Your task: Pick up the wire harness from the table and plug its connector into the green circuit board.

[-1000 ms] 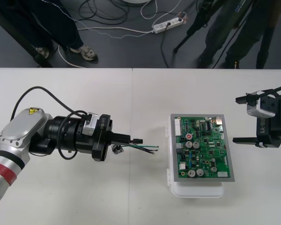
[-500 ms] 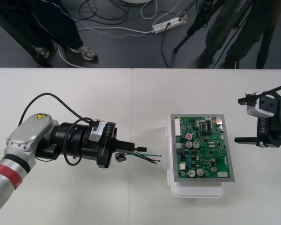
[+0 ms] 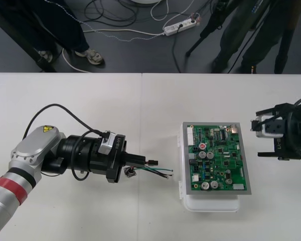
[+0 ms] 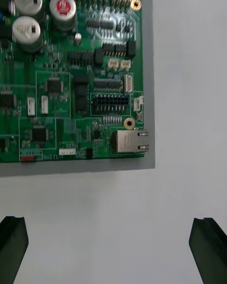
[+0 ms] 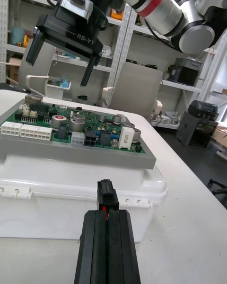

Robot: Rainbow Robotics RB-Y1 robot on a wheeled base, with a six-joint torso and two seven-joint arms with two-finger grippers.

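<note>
While my left gripper [image 3: 142,161] clamps the small black plug [image 5: 107,195] of the thin wire harness [image 3: 160,170], the green circuit board [image 3: 215,158] lies straight ahead, my open right gripper [image 3: 259,139] beyond.

A plain light table [image 3: 65,110], with a thin seam [image 3: 141,100] running from its far edge toward its near edge, meets a strip of dark floor [image 3: 140,57] where a white power strip [image 3: 179,26] lies among looping cables [image 3: 121,32]
</note>
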